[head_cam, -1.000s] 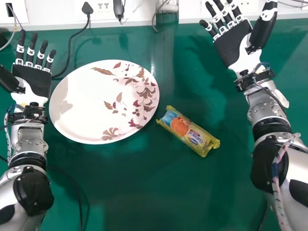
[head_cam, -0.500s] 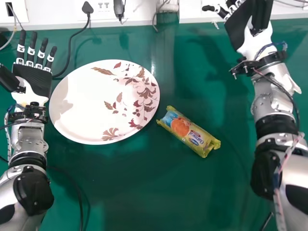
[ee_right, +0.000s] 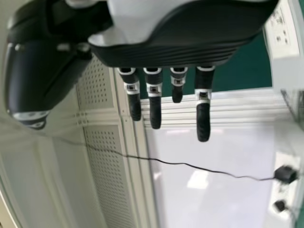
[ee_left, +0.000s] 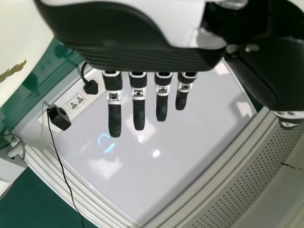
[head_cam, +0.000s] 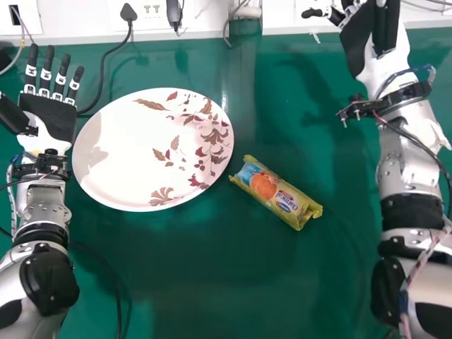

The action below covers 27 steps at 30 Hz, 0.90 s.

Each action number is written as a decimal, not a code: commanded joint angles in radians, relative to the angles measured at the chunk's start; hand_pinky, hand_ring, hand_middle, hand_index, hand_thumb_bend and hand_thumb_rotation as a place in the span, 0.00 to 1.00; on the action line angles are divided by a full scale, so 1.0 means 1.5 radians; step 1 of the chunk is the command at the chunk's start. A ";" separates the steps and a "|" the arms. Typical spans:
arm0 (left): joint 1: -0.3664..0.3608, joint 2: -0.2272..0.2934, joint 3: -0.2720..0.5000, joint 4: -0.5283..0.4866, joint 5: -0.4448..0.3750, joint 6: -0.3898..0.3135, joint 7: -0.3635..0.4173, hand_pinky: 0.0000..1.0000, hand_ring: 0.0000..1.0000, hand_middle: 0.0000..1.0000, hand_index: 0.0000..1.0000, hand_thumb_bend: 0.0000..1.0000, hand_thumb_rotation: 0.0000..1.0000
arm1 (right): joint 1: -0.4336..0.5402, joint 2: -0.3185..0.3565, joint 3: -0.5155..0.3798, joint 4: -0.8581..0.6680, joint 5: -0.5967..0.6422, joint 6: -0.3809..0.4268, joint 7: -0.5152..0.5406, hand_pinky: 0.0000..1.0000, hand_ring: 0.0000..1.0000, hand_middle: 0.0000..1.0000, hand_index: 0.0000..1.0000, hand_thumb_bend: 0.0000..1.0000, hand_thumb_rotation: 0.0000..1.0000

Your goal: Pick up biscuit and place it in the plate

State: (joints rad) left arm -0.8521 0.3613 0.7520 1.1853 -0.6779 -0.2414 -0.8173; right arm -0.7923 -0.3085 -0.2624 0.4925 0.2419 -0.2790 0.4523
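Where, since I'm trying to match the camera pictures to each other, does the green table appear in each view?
Head view: the green table spreads under the plate and the biscuit pack.
Left wrist view: a green strip between the plate and the wall.
Right wrist view: a green patch between the right hand and a white rail.
Shared landmark: white wall sockets near the table's edge.

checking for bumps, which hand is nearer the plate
Left. The left hand is just off the plate's left side, while the right hand is well to the plate's right and farther forward, with a wide gap between.
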 commanded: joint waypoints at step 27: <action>-0.004 -0.002 -0.010 -0.001 0.001 -0.005 0.004 0.81 0.89 0.95 1.00 1.00 1.00 | 0.243 -0.052 0.076 -0.376 -0.242 0.056 -0.177 0.49 0.65 0.82 0.85 0.94 0.60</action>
State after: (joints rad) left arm -0.8532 0.3596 0.7422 1.1847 -0.6780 -0.2449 -0.8154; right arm -0.4522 -0.3669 -0.1540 -0.0477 -0.1105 -0.1901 0.1878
